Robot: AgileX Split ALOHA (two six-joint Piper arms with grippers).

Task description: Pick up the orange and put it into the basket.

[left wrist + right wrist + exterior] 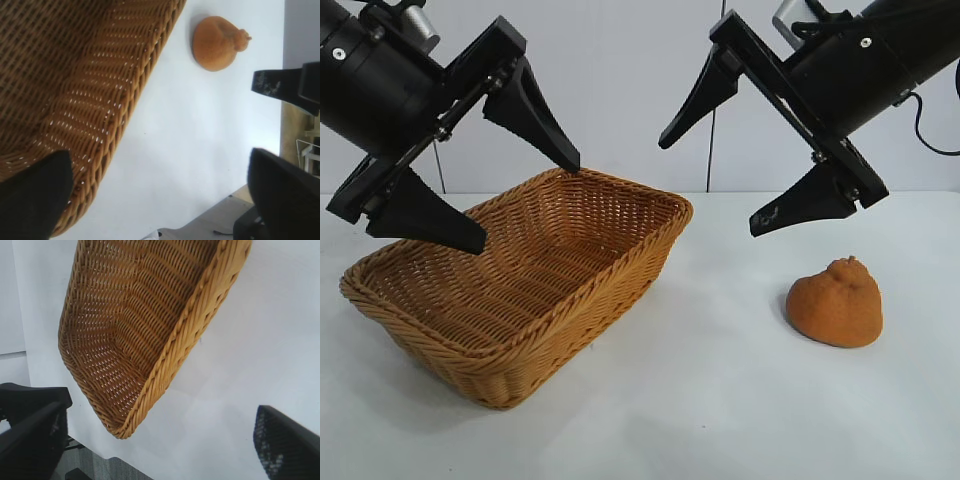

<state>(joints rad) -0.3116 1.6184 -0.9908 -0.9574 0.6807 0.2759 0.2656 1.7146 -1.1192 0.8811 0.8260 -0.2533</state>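
Both our hands wide open, empty: left hand [475, 198] over basket [620, 250], right hand [715, 180] above orange [835, 303]. We judge orange light, firm, rough-skinned; grip round middle, below knob.

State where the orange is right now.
In the exterior view the orange sits on the white table at the right, apart from the basket on its left and below the open right gripper.
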